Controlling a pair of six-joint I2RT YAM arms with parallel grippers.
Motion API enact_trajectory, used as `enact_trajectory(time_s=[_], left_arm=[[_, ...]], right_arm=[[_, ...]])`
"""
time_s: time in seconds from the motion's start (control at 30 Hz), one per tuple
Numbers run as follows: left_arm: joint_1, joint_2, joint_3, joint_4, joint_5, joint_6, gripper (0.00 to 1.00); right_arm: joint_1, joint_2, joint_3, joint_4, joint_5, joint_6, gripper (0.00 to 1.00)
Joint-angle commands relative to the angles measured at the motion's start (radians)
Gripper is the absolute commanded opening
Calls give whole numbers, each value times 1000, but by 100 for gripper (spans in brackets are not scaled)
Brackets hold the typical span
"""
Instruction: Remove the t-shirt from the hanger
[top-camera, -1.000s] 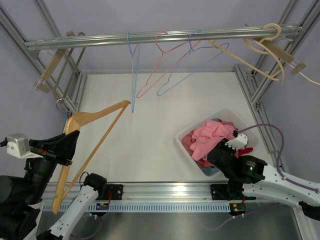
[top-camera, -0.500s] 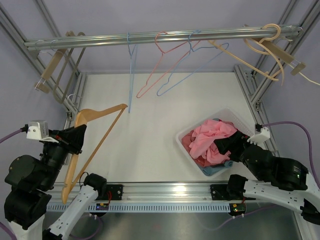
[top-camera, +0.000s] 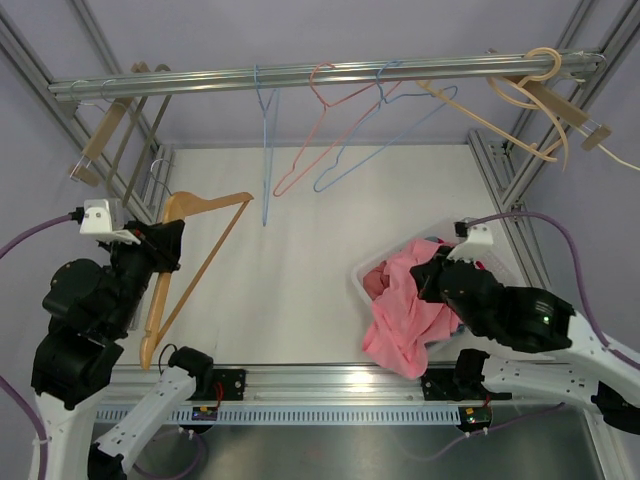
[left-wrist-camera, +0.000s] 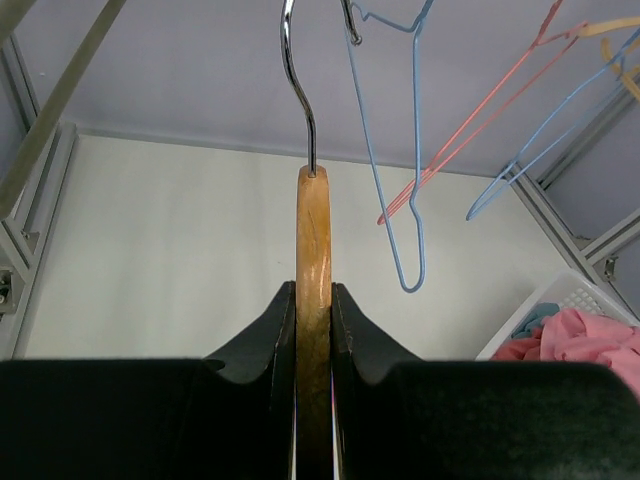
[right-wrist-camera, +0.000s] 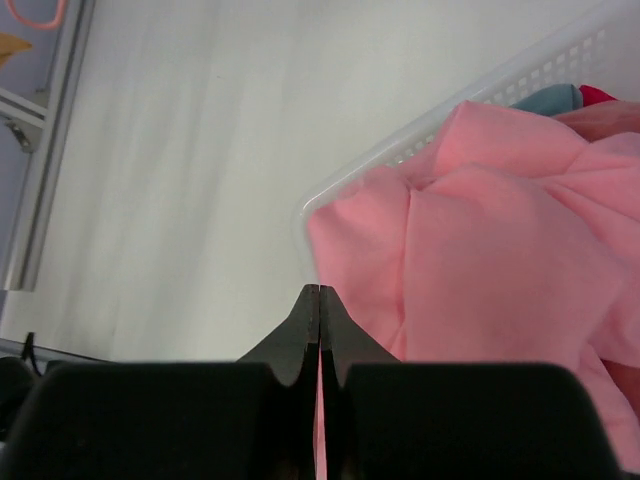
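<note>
We see the pink t-shirt (top-camera: 405, 310) at the lower right of the overhead view. It is off the hanger, bunched over the near rim of a white plastic basket (top-camera: 455, 223) and hanging down towards the table's front edge. The right gripper (right-wrist-camera: 319, 293) sits above it with its jaws pressed together. A thin sliver of pink cloth shows between them in the wrist view, so we judge that it is pinching a fold of the shirt, which would explain why the cloth hangs outside the basket instead of lying in it.

At the left of the overhead view, the wooden hanger (top-camera: 205, 200) is bare and well apart from the shirt. The left gripper (left-wrist-camera: 313, 295) clamps it tightly on one wooden arm, below the neck and the metal hook, which points up and away from the arm. Holding it there keeps only the other wooden arm free.

Along the top of the frame, a metal rail (top-camera: 300, 75) carries several empty wire and wooden hangers.
</note>
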Motion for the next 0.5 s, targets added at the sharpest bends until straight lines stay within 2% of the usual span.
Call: enact_trajectory(time_s=[0.0, 0.07, 0.23, 0.33, 0.43, 0.47], left_arm=[[-3, 55, 40, 142, -35, 17, 0], [-3, 87, 61, 159, -33, 12, 0], [-3, 196, 116, 196, -12, -11, 0], [-3, 223, 123, 210, 19, -29, 0], [-3, 233, 120, 217, 27, -37, 0], [-3, 233, 121, 217, 24, -37, 0]], right_arm=[[-2, 6, -82, 117, 1, -80, 0], [-4, 7, -181, 190, -40, -55, 0], [-5, -2, -410, 199, -51, 131, 0], [-7, -87, -452, 111, 13, 243, 0], [-7, -202, -450, 43, 83, 264, 0], [-7, -226, -433, 38, 87, 246, 8]])
